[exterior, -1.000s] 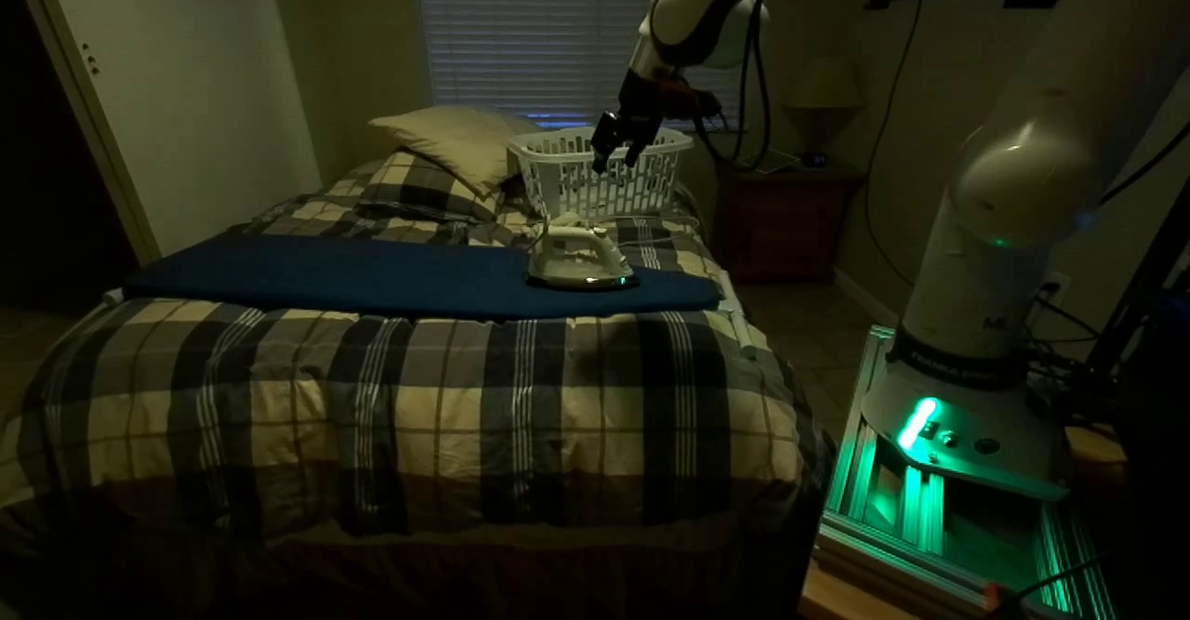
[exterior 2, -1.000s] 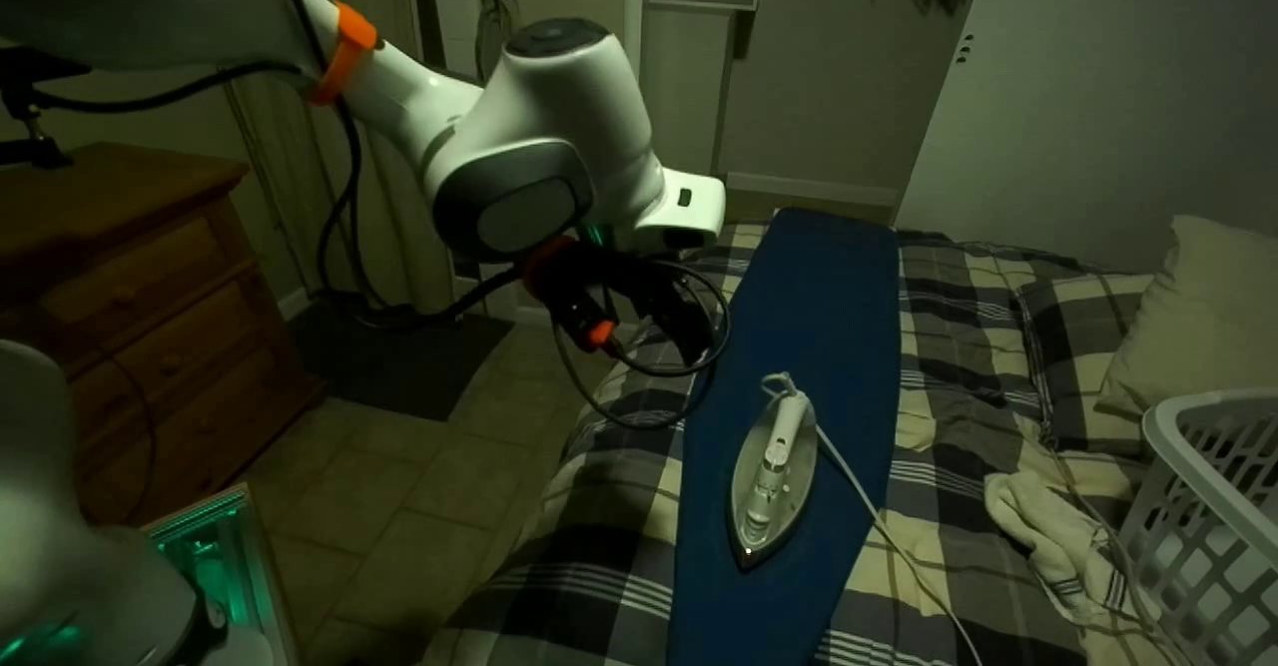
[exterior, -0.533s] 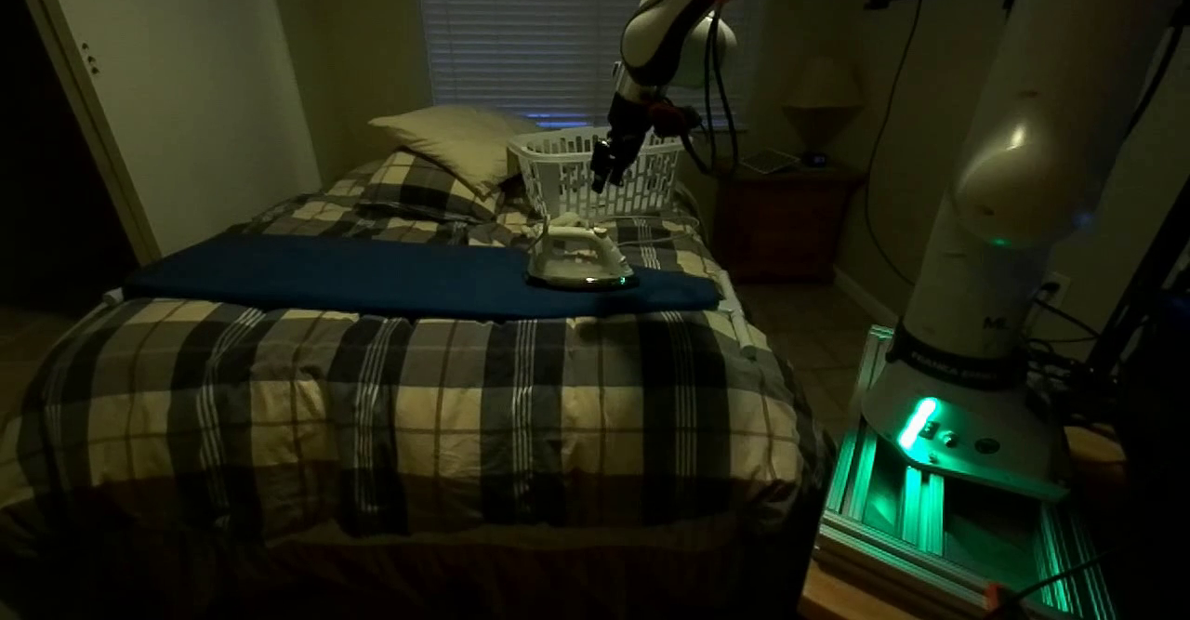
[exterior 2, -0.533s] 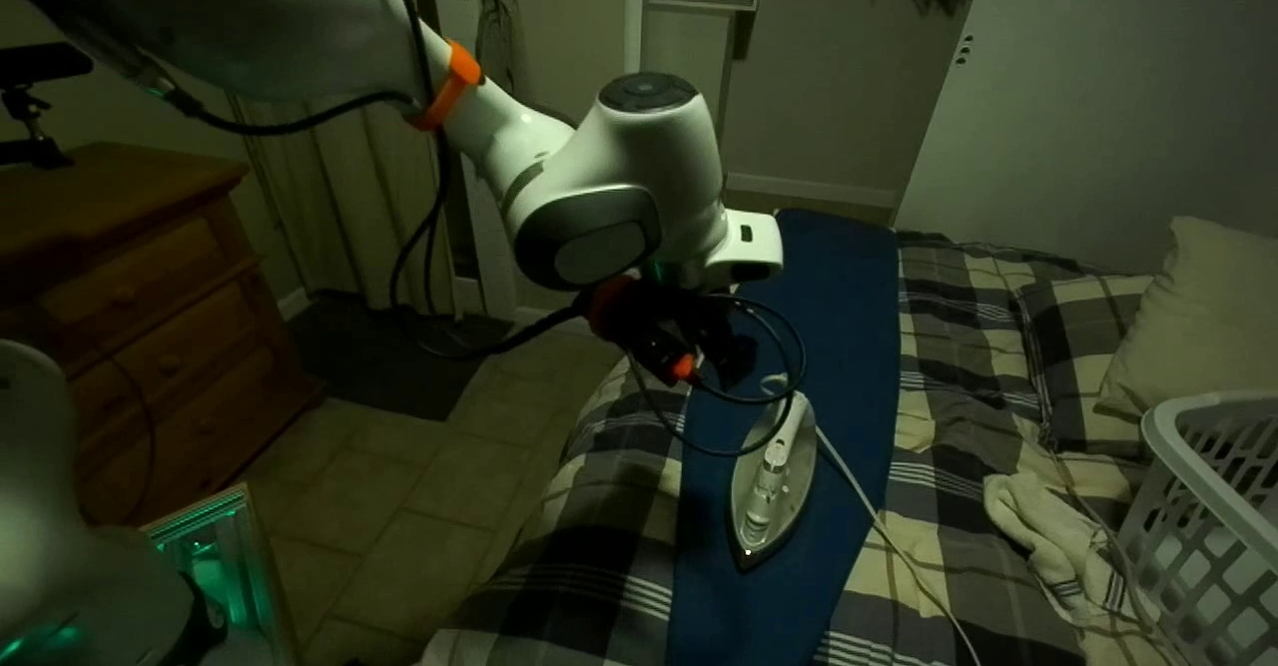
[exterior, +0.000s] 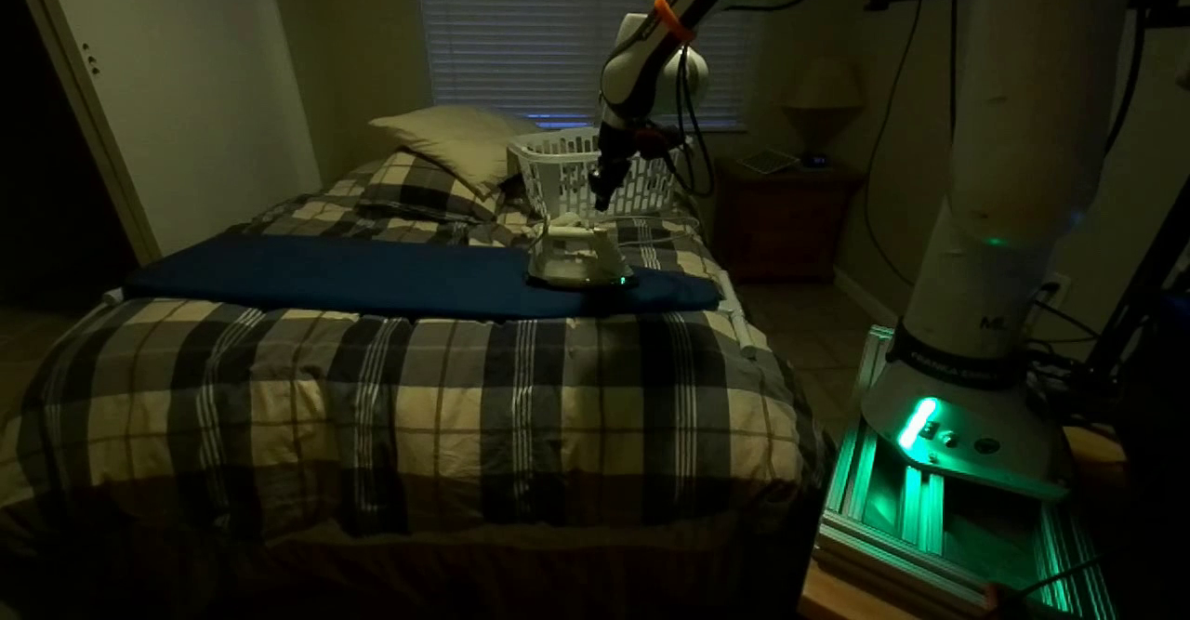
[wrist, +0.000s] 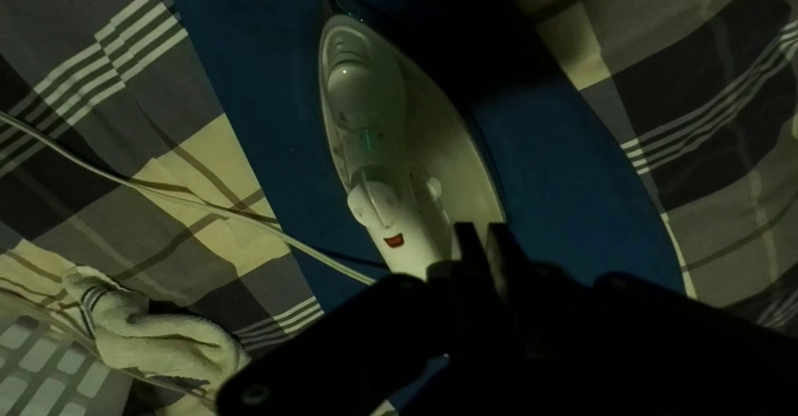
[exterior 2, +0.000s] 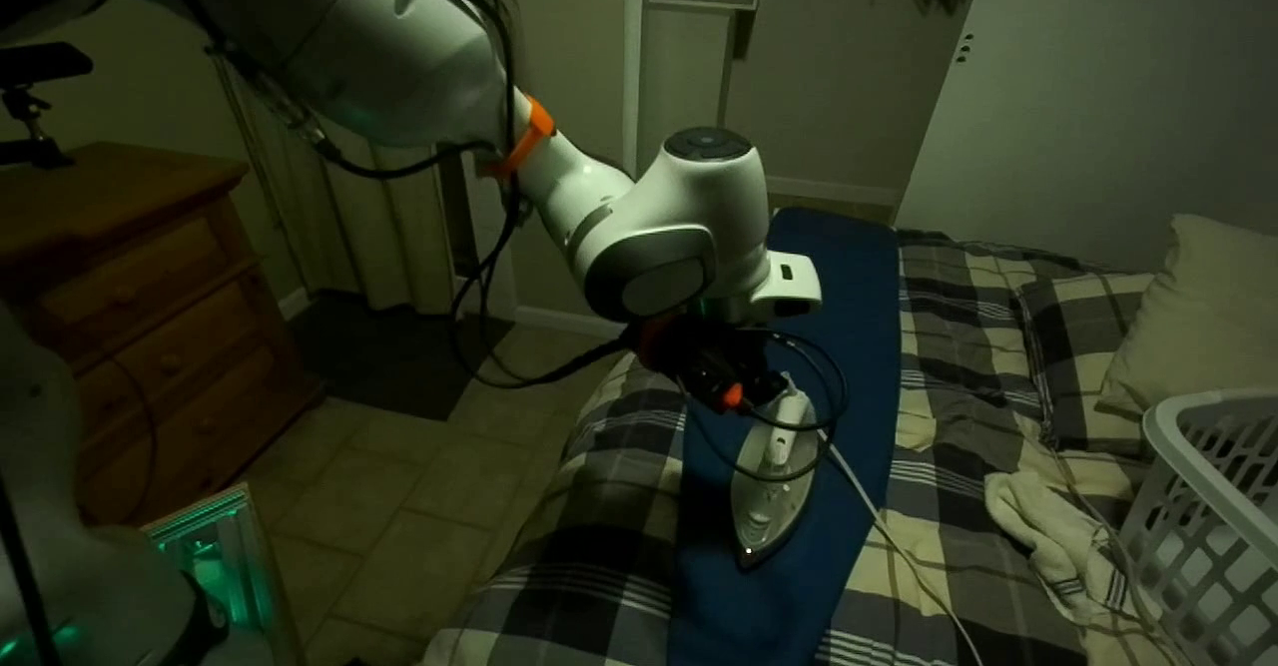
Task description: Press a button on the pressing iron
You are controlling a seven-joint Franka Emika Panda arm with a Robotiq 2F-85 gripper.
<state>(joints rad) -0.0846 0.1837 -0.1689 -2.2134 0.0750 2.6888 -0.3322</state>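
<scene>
basket [exterior 2: 1198, 461], cloth [wrist: 168, 341] and cord [wrist: 215, 209] lie near iron [wrist: 399, 141]; end effector [wrist: 482, 226] (tips nearly together) above

The pale pressing iron [wrist: 399, 135], red-marked on its handle [wrist: 408, 255], lies flat on a blue board [wrist: 580, 210].

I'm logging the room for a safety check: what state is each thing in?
Gripper: nearly shut, narrow gap
Pressing iron: resting flat; on or off unclear
Ironing board: flat on the bed
Iron cord: uncoiled, trailing
Laundry basket: upright
White cloth: crumpled
Window blinds: lowered
Table lamp: unlit
Dresser drawers: shut
Robot base light: lit green
</scene>
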